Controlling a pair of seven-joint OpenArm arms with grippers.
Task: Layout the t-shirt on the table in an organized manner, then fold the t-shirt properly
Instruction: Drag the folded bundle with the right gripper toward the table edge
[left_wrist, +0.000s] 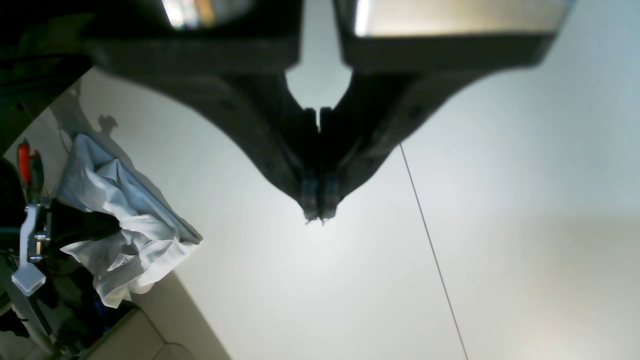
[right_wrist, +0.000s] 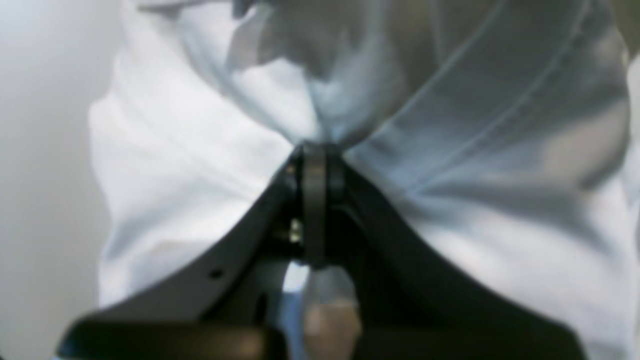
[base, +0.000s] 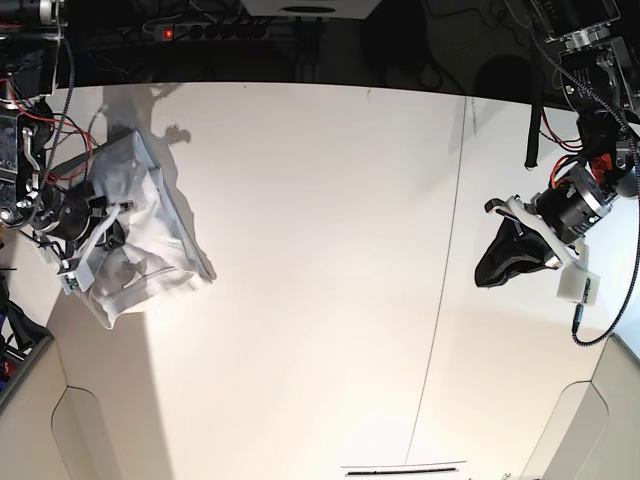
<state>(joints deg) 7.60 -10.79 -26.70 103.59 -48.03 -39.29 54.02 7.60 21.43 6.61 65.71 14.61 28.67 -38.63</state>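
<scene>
At the table's (base: 320, 250) far left edge in the base view, the t-shirt (base: 140, 250) lies in a compact folded bundle, wrinkled where the gripper pinches it. Right gripper (right_wrist: 314, 150) sits directly in the bundle: the wrist view shows its jaws closed tight on a pinch of white fabric, cloth fanning away from the pinch on both sides. Which part of the garment is caught cannot be told; a stitched seam runs near the grip.

Left gripper (left_wrist: 316, 212) is well apart, over bare table on the opposite side, beyond the thin dark seam line (base: 440, 300). Its jaws are closed together and hold nothing. From its wrist view the bundle lies off to one side, far across the open surface.

Judgement: the right arm is the nearer by far; the left must cross most of the table to take a second hold. The bundle has no clear long axis.

Surface: smooth, matte, off-white; wide free area between the arms for spreading. Cables and equipment line the far edge.
</scene>
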